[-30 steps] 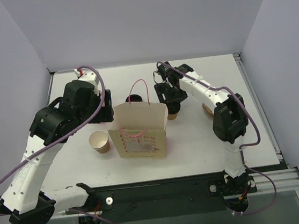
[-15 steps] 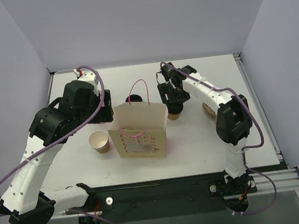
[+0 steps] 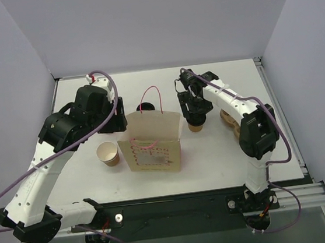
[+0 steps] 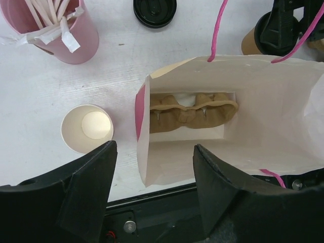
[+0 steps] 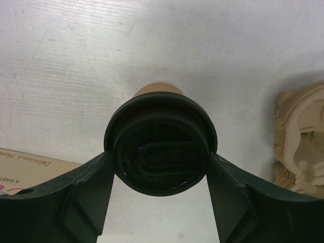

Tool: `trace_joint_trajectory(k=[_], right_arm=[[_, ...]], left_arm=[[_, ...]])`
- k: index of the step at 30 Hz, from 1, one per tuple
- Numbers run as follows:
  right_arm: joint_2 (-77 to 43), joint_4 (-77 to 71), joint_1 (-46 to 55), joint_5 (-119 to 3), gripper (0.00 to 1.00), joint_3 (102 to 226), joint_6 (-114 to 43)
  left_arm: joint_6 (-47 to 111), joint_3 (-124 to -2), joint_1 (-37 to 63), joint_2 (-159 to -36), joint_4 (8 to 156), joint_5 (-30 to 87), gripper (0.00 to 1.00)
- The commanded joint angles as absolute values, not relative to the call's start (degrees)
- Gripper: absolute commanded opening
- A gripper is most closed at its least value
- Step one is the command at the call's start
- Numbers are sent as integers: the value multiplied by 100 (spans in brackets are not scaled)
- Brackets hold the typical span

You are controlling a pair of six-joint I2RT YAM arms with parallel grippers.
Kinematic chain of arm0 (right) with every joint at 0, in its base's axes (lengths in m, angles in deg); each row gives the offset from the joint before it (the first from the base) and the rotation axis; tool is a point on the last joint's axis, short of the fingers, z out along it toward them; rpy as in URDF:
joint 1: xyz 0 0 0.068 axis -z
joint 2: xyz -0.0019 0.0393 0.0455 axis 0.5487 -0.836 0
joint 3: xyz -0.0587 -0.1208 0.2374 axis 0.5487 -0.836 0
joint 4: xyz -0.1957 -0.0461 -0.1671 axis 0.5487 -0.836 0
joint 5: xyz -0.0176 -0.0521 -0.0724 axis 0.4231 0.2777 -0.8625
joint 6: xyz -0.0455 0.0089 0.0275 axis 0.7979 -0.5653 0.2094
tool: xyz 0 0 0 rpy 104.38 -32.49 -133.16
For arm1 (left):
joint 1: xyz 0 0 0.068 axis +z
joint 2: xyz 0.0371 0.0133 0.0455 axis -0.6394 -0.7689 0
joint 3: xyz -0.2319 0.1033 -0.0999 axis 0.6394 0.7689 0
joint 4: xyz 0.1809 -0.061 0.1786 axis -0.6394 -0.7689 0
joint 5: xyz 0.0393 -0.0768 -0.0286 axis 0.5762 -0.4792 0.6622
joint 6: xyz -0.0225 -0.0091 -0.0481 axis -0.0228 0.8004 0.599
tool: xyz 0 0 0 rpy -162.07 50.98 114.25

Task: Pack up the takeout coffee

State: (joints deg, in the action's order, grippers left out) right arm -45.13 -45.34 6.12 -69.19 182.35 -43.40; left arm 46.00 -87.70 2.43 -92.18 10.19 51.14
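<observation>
The takeout coffee (image 3: pixel 196 125), a brown kraft cup with a black lid (image 5: pixel 160 152), stands upright just right of the paper bag (image 3: pixel 153 146). My right gripper (image 3: pixel 195 113) is above it, and its fingers (image 5: pixel 88 192) press both sides of the lid. The coffee also shows at the top right of the left wrist view (image 4: pixel 251 41). The bag (image 4: pixel 263 101) is open, with a brown pulp cup carrier (image 4: pixel 192 114) at its bottom. My left gripper (image 4: pixel 154 152) is open and empty, above the bag's left wall.
A lidless paper cup (image 3: pixel 108 153) stands left of the bag. A pink cup of straws (image 4: pixel 61 25) and a loose black lid (image 4: pixel 155 7) are behind it. A stack of pulp carriers (image 3: pixel 231 118) lies right of the coffee.
My right gripper and the coffee have moved a little right and toward the near edge, away from the bag's corner. My left arm has shifted slightly.
</observation>
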Motion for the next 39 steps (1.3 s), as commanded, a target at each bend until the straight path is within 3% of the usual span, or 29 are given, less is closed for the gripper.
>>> trace_joint_trajectory(k=[1, 15, 17, 18, 20, 28, 31, 39], right_arm=[[-3939, -5197, 770, -7294, 56, 18494, -4316], [-2365, -5943, 436, -7486, 54, 19548, -4562], [-2276, -6084, 287, -7531, 54, 19925, -4483], [-2180, -6172, 234, -7627, 54, 20032, -4439], [-2074, -6217, 59, -7706, 54, 20234, -4317], [-1766, -6050, -416, -7268, 53, 21053, -4043], [-1617, -5778, -679, -7039, 52, 20974, -3982], [-1546, -5206, -1681, -6599, 52, 20710, -3745]], left_arm=[[4911, -8823, 310, -9502, 1016, 4993, 70], [4429, -7759, 889, -9239, 1612, 4687, 61], [4358, -7671, 1012, -9229, 1920, 4379, 57], [4358, -7680, 1030, -9264, 1964, 4343, 49], [4323, -7680, 1030, -9317, 2096, 4308, 44], [4182, -7697, 1039, -9510, 2466, 4071, 43], [4156, -7732, 1039, -9528, 2457, 4027, 35], [4252, -7688, 1039, -9449, 2203, 3956, 39]])
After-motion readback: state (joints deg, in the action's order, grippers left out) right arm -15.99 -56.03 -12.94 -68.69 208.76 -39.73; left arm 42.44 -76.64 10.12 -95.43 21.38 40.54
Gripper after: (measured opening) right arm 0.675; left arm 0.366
